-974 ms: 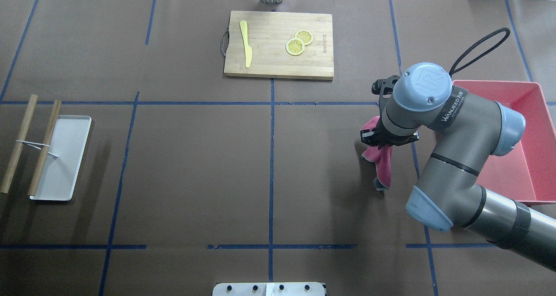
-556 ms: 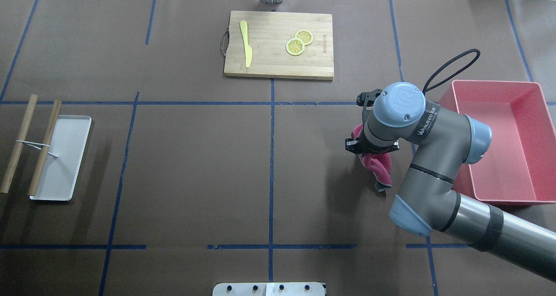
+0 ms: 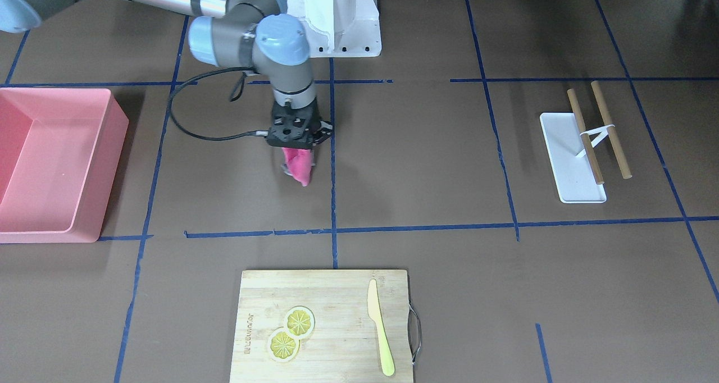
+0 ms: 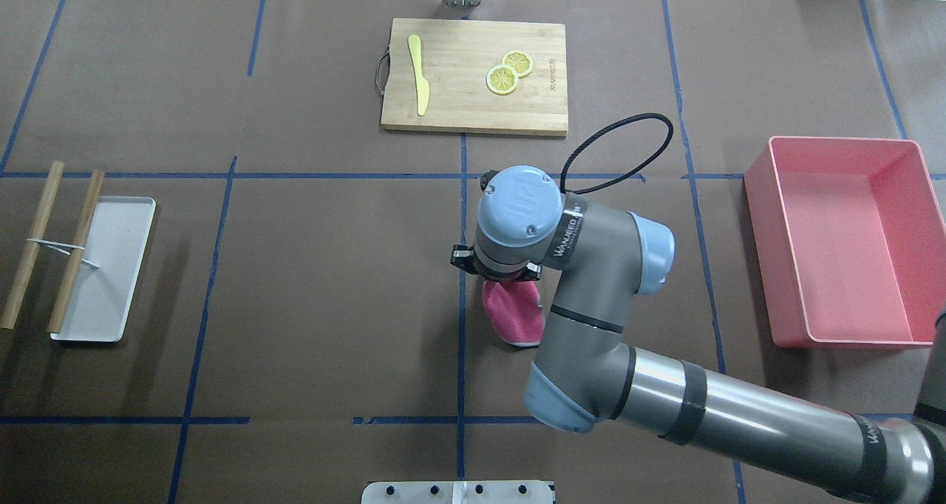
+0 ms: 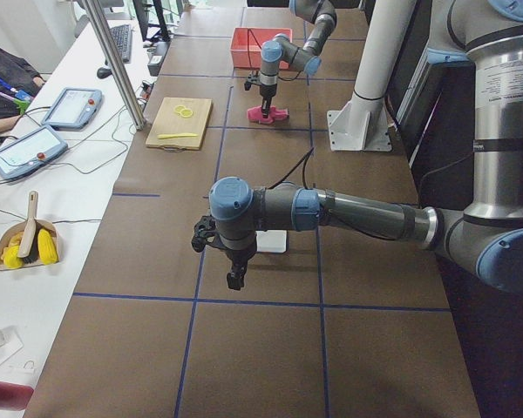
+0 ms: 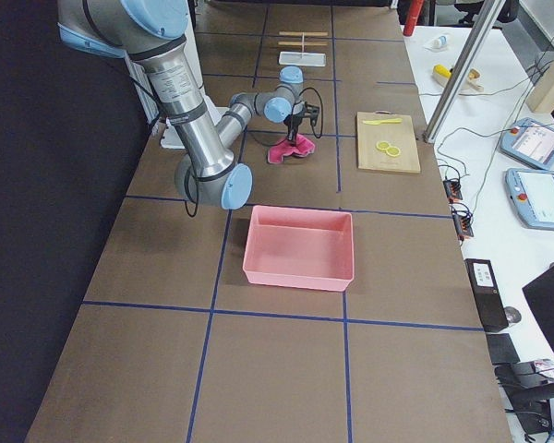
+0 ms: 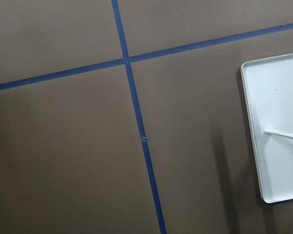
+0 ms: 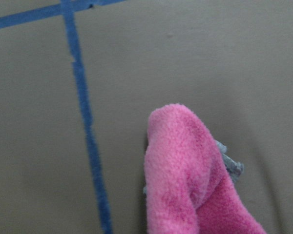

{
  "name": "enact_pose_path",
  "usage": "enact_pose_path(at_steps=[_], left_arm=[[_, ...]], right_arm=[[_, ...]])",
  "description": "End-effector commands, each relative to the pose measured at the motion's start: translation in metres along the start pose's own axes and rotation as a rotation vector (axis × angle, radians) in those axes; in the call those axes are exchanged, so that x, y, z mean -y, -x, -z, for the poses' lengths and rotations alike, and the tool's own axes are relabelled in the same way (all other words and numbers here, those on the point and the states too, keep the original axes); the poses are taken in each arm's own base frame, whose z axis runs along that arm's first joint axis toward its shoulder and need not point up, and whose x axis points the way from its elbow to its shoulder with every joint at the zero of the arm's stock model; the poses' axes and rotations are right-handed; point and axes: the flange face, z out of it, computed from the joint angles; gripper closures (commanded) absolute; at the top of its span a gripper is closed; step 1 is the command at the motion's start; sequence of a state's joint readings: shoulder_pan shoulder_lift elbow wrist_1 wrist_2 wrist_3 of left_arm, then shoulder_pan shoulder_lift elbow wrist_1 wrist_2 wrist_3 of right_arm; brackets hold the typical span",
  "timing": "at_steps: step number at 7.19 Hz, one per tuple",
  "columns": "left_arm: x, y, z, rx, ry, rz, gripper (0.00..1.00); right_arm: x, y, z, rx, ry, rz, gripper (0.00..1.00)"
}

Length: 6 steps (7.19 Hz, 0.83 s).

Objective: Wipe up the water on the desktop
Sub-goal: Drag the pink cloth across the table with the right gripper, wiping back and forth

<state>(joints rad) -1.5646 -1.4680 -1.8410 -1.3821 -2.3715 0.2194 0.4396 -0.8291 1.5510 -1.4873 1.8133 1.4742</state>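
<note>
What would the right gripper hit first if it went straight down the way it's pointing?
The right gripper points down with the pink cloth under it, so the cloth likely presses onto the desktop first, beside a blue tape line.

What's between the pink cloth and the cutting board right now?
Nothing but bare desktop crossed by blue tape; the front-facing view shows that stretch from the pink cloth to the cutting board.

Cloth [image 4: 514,319] at desktop [image 4: 332,282] centre, cutting board [image 4: 473,97] beyond it, bin [image 4: 846,242] to the right, tray [image 4: 111,297] far left.
</note>
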Motion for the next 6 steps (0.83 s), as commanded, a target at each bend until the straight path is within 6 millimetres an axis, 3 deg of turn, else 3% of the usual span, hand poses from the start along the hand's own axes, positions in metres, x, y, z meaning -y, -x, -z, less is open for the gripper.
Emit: enact_pose_path(at_steps=[1, 3, 6], left_arm=[[0.0, 0.0, 0.0, 0.0, 0.0, 0.0, 0.0], [0.0, 0.0, 0.0, 0.0, 0.0, 0.002, 0.0], [0.0, -0.001, 0.001, 0.0, -0.002, 0.0, 0.0]], right_arm=[[-0.008, 0.015, 0.003, 0.01, -0.001, -0.022, 1.0], [0.012, -0.046, -0.001, -0.03, -0.007, 0.036, 1.0], [0.05, -0.177, 0.009, -0.098, 0.011, 0.158, 1.0]])
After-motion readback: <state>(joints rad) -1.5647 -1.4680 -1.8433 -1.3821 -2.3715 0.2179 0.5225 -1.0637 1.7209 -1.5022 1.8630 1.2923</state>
